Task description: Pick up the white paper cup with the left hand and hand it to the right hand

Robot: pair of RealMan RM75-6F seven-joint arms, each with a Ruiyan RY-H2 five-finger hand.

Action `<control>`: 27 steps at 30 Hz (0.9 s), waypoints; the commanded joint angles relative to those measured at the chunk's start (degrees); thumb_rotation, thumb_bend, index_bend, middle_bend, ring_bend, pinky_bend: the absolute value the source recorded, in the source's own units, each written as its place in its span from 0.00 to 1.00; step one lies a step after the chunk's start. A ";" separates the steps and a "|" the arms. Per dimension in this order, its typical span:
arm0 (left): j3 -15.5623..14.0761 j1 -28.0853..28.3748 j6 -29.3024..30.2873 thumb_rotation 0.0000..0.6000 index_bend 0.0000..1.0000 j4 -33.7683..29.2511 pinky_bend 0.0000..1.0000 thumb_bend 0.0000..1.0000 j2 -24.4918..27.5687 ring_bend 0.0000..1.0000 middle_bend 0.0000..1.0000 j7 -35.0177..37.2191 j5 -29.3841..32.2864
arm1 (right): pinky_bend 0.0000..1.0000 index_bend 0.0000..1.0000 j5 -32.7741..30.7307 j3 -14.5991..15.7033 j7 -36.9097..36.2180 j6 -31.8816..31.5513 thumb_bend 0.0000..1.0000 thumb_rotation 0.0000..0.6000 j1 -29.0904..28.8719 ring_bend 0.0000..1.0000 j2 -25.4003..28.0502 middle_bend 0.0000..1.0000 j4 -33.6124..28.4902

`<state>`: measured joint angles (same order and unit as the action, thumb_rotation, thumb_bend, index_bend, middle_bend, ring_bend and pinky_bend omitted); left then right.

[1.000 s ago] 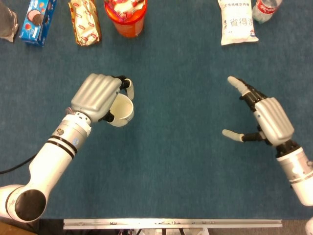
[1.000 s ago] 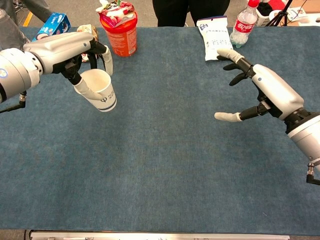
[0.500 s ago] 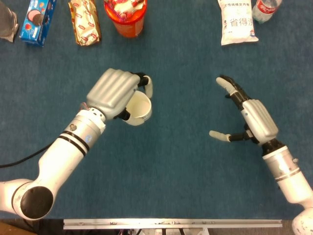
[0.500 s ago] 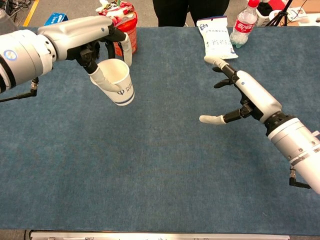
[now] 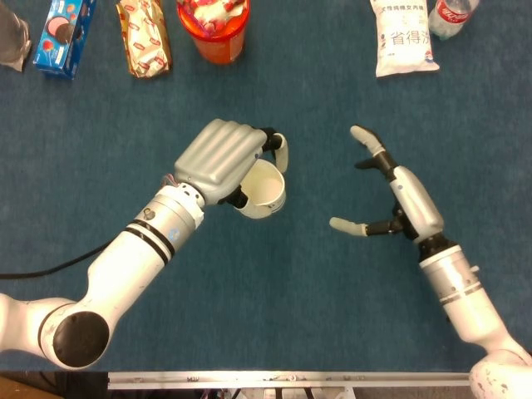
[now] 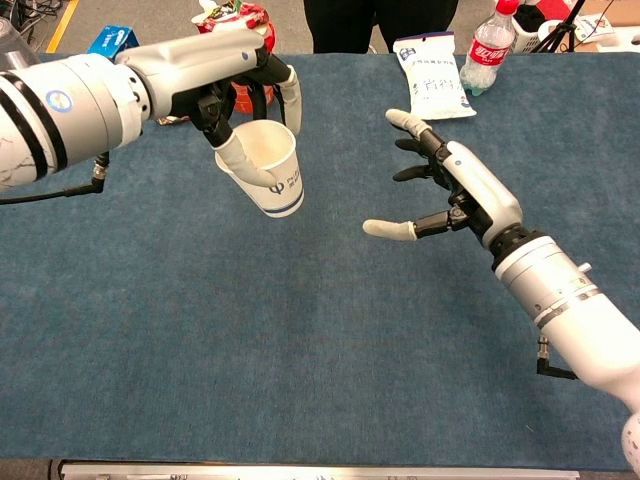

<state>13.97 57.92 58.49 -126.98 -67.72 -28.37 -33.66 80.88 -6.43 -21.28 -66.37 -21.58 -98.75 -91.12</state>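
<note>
Nearer the right robot hand (image 6: 455, 190) than before, the held white paper cup (image 6: 272, 168).

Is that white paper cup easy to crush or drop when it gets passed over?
Probably light: the left hand holds the white paper cup tilted in mid-air. Its thin open rim looks crushable, and the smooth tapered wall might slip if the open right hand grips loosely.

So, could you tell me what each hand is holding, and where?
Left hand grips the white paper cup at its rim and upper wall; right hand holds nothing.

Table under blue carpet-like cloth (image 5: 299, 316), far edge lined with blue biscuit box (image 5: 63, 35), gold-wrapped snack pack (image 5: 144, 39), orange tub (image 5: 214, 33), white printed pouch (image 5: 401, 37), clear plastic bottle (image 5: 453, 17)
</note>
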 commanded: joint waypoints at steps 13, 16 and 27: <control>-0.08 3.39 0.22 1.00 0.48 0.97 0.72 0.11 -2.76 0.44 0.39 0.82 0.24 | 0.24 0.00 -0.95 0.13 -2.02 3.13 0.00 1.00 -1.78 0.07 -3.39 0.03 0.84; -0.25 3.87 0.38 1.00 0.48 1.13 0.72 0.11 -3.19 0.44 0.39 0.90 0.31 | 0.24 0.00 -0.42 0.41 -2.92 3.74 0.00 1.00 -2.17 0.07 -3.45 0.03 0.88; -0.81 5.12 0.54 1.00 0.48 1.46 0.72 0.11 -4.38 0.44 0.39 1.48 0.20 | 0.24 0.00 1.58 1.19 -5.75 5.38 0.00 1.00 -3.69 0.07 -3.56 0.03 0.98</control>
<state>13.17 62.99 59.03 -125.54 -72.05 -26.92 -33.41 82.42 -5.24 -26.99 -61.04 -25.20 -102.26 -90.17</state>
